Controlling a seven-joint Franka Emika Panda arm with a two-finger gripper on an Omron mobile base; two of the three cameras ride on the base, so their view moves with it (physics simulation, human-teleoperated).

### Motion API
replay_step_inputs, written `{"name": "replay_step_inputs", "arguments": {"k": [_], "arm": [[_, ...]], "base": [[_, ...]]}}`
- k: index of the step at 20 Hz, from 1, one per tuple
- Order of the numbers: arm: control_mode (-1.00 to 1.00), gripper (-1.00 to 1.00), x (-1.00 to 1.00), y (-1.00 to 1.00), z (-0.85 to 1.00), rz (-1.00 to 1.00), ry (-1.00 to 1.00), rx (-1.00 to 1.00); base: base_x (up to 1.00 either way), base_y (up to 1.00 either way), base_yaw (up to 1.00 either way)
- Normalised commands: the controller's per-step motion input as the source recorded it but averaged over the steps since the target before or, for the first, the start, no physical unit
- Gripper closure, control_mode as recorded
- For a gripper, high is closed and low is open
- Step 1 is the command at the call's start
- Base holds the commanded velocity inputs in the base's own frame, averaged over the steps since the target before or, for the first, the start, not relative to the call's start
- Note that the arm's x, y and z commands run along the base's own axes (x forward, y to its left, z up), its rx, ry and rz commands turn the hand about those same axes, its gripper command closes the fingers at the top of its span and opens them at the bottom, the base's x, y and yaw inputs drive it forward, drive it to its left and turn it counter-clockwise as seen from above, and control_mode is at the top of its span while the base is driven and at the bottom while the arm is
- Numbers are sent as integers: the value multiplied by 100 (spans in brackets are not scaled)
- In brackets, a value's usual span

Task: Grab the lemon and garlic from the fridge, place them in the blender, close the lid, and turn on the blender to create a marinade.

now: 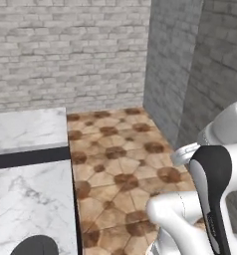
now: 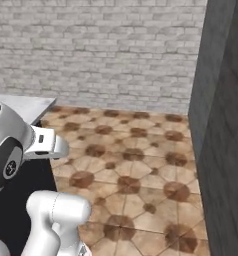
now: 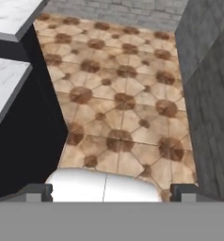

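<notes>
Right up close, the gripper [image 3: 112,190] has its two dark tips spread wide apart, holding nothing and touching nothing, above the brown floor tiles [image 3: 125,101]. I can't see any lemon or blender from here. The robot might bump the marble counter [image 1: 28,199] or the grey wall [image 2: 223,150] while driving.

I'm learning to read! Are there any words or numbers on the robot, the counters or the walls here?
No readable text: none on the brick wall, the marble counters, the tiled floor or the dark grey side wall.
A small round mark on the arm's dark joint: too small and blurred to read.
</notes>
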Motion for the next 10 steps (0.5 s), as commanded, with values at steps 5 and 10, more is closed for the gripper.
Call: {"name": "replay_step_inputs", "arguments": {"k": [5, 10], "arm": [[100, -100, 0, 0, 0, 0, 0, 0], [100, -100, 0, 0, 0, 0, 0, 0]], "base": [[100, -28, -1], [100, -28, -2]]}}
